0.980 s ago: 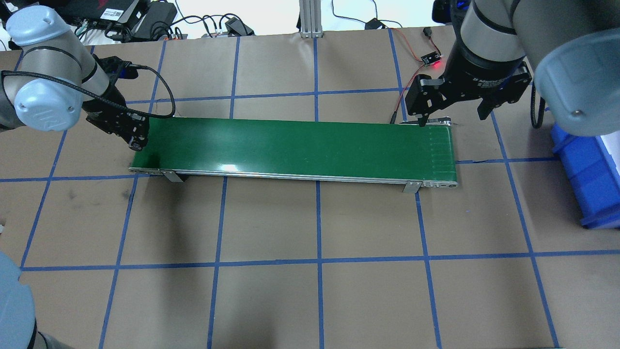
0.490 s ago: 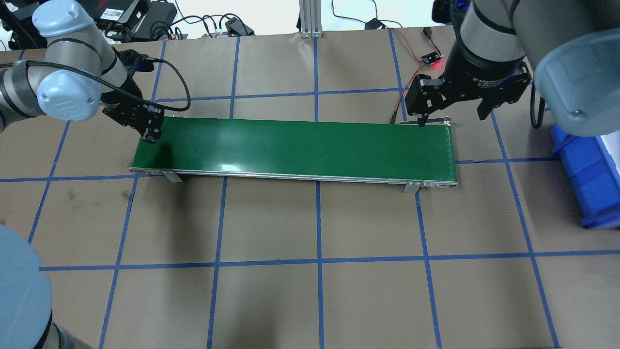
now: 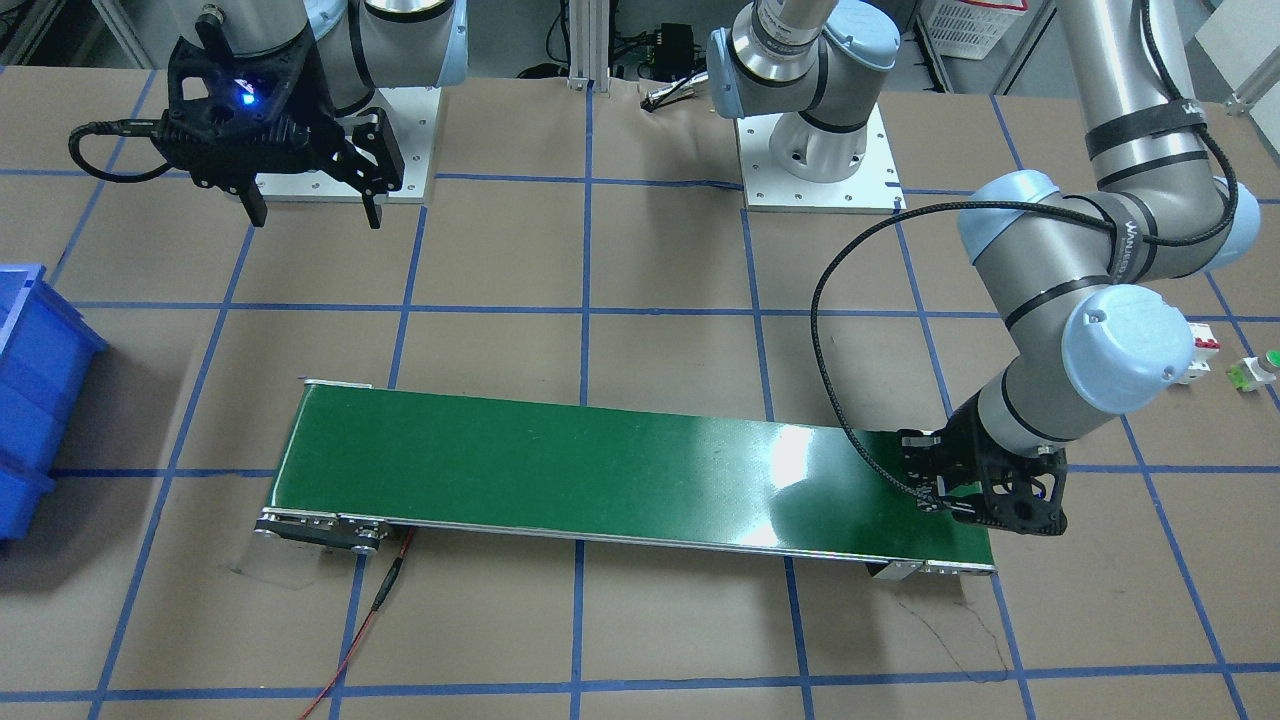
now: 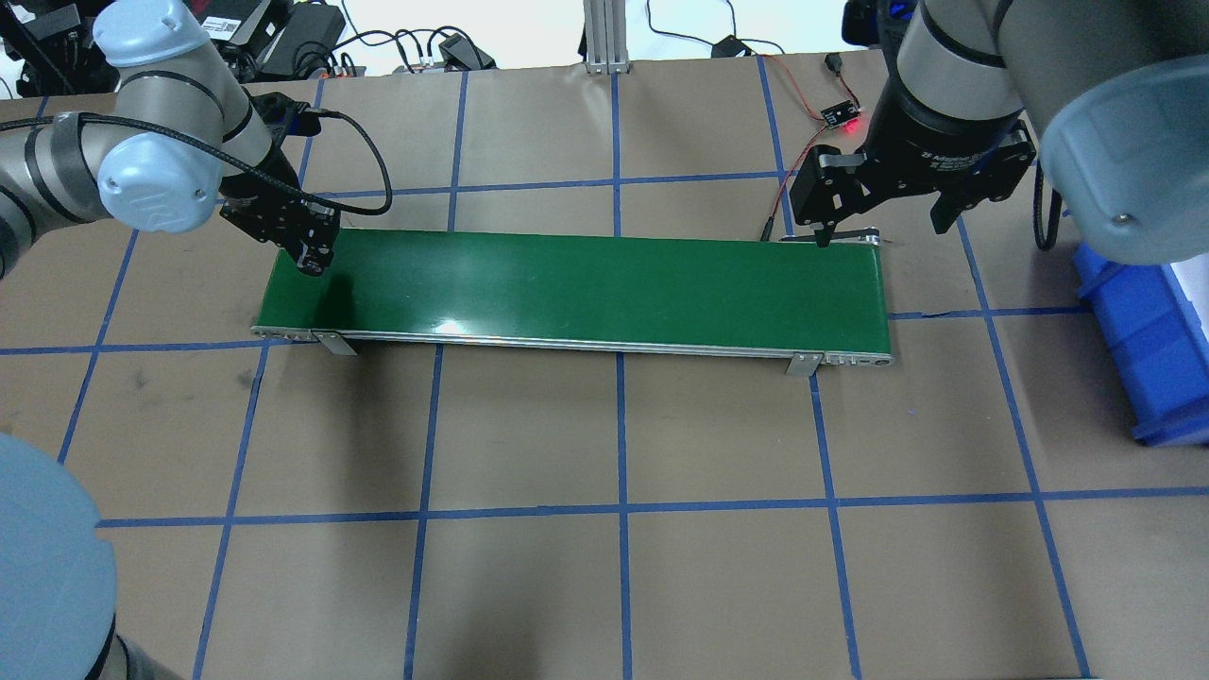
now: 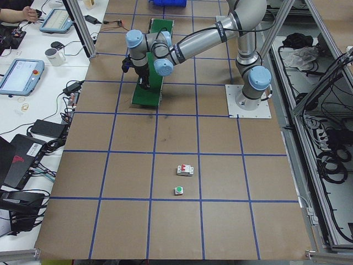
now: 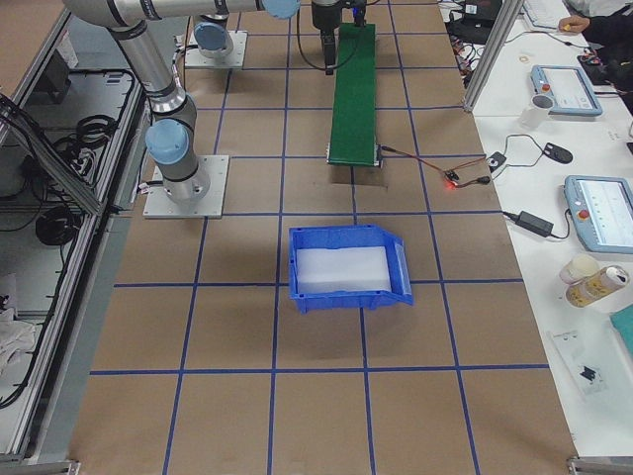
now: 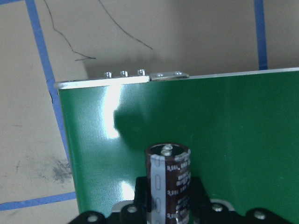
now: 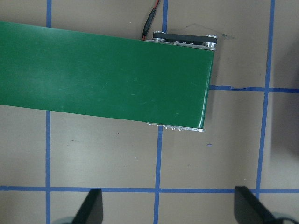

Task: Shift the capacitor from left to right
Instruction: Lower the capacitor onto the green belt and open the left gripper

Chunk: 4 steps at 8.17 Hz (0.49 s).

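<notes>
The capacitor (image 7: 168, 182), a dark stubby cylinder with a grey stripe and silvery print, lies on its side between the pads of my left gripper (image 4: 312, 260). The gripper is shut on it. It hangs just above the left end of the green conveyor belt (image 4: 586, 283), near the far edge. The front-facing view shows this gripper (image 3: 1000, 500) over the belt's end on that view's right. My right gripper (image 4: 888, 222) is open and empty, hovering high by the near side of the belt's right end. Its fingers (image 8: 91, 207) show wide apart in the right wrist view.
A blue bin (image 4: 1148, 340) stands on the table to the right of the belt. A white breaker (image 5: 185, 170) and a green push button (image 5: 178, 190) lie on the table well to the left. A small board with a red light (image 4: 836, 115) and wires lies behind the belt's right end.
My left arm has moved right, from beside the belt's left edge to over its left end, still shut. The right arm has not moved.
</notes>
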{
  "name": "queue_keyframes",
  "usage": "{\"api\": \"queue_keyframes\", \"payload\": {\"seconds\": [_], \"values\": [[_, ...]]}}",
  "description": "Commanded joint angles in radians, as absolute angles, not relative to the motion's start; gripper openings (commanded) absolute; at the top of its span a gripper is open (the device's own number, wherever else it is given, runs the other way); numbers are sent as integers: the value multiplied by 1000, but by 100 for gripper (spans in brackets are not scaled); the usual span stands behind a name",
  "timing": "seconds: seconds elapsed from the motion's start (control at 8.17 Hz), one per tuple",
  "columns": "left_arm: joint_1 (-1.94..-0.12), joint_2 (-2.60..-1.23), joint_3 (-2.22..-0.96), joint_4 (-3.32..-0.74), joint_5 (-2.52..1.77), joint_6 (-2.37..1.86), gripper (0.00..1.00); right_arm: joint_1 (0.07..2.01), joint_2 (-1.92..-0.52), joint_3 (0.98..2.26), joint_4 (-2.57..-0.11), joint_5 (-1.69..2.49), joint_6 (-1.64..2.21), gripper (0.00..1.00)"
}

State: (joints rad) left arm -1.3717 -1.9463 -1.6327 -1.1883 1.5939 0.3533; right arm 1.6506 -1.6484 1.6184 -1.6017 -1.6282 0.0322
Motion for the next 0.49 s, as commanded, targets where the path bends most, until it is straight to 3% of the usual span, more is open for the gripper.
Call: {"api": "queue_keyframes", "payload": {"seconds": [0.0, 0.37], "values": [[-1385, -1945, -1635, -1186, 1595, 304, 49, 1651, -1649, 1618, -1601, -1629, 32, 100], [-1388, -1931, -1638, -1186, 1595, 273, 69, 1651, -1649, 1618, -1601, -1631, 32, 100]]}}
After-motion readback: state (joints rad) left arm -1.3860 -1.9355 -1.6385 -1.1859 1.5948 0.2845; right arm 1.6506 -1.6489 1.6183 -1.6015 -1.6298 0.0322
